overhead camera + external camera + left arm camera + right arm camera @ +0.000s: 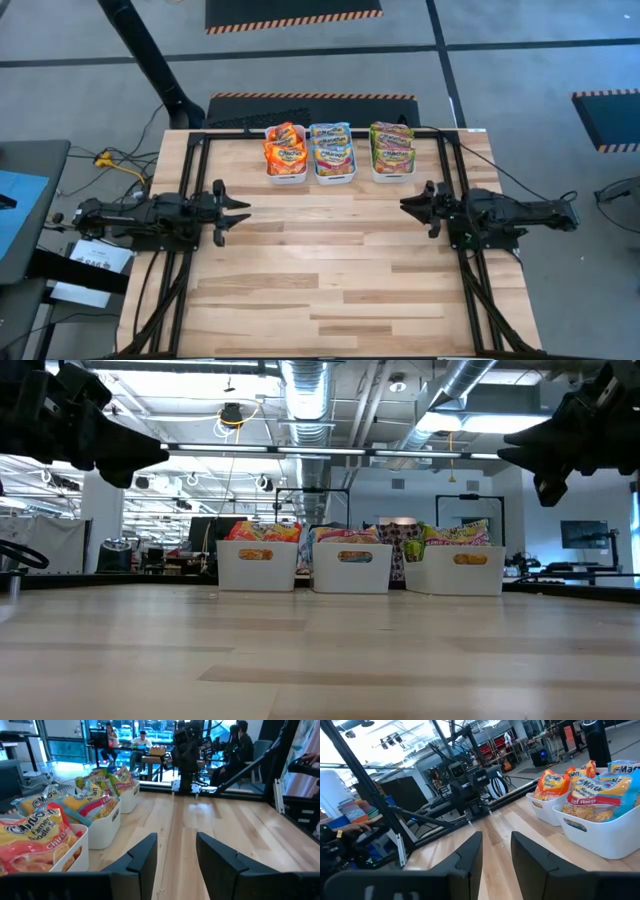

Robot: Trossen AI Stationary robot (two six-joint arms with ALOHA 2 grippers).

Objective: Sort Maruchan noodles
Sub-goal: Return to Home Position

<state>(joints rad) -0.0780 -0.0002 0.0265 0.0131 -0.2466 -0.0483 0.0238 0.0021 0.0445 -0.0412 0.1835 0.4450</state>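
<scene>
Three bins [332, 181] at table [330, 285] far edge hold the noodles [331, 146]; lower packets hidden by walls, count unreadable | left gripper [243, 213] left side, fingers narrowly apart, empty | right gripper [406, 207] right side, same

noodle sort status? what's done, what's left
Done, it looks: shiny orange ramen packets fill the left white plastic bin, blue ones the middle bin, green-pink ones the right bin. No loose packet shows on the wooden table. In hand: nothing; the left gripper and right gripper are open and empty at the table's sides. Left: probably nothing to sort.
</scene>
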